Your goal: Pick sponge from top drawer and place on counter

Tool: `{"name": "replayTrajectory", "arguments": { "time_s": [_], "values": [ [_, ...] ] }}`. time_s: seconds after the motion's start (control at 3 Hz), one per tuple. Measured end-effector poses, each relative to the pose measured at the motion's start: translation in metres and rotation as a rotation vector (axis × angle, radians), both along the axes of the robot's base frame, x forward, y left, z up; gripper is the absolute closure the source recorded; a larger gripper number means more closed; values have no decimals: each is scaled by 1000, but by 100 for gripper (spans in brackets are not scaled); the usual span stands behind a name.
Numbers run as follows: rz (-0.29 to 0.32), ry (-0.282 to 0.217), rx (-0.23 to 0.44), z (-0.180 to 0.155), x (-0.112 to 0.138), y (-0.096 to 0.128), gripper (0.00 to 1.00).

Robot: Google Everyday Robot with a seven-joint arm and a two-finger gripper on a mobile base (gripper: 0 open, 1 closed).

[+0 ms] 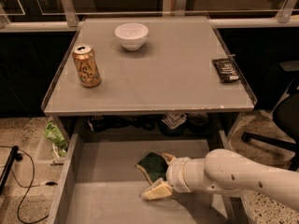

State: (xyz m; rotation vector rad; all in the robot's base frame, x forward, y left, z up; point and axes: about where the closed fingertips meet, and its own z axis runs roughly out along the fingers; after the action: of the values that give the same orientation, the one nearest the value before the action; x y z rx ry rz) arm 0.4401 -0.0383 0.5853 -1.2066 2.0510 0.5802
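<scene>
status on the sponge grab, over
Gripper in top drawer, fingers open at sponge. Sponge on drawer floor, not lifted. Can, bowl, packet on counter.

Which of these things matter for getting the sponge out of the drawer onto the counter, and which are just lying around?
Job: sponge, top drawer, counter, gripper open at the sponge inside the drawer.
Lying about: soda can, white bowl, black packet, all on the counter.
</scene>
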Motion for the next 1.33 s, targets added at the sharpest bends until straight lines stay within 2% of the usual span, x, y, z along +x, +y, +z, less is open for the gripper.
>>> {"name": "replayTrajectory", "arguments": {
  "time_s": [1.0, 1.33],
  "values": [
    [0, 0, 0, 0, 0, 0, 89],
    [0, 0, 0, 0, 0, 0, 100]
  ]
}}
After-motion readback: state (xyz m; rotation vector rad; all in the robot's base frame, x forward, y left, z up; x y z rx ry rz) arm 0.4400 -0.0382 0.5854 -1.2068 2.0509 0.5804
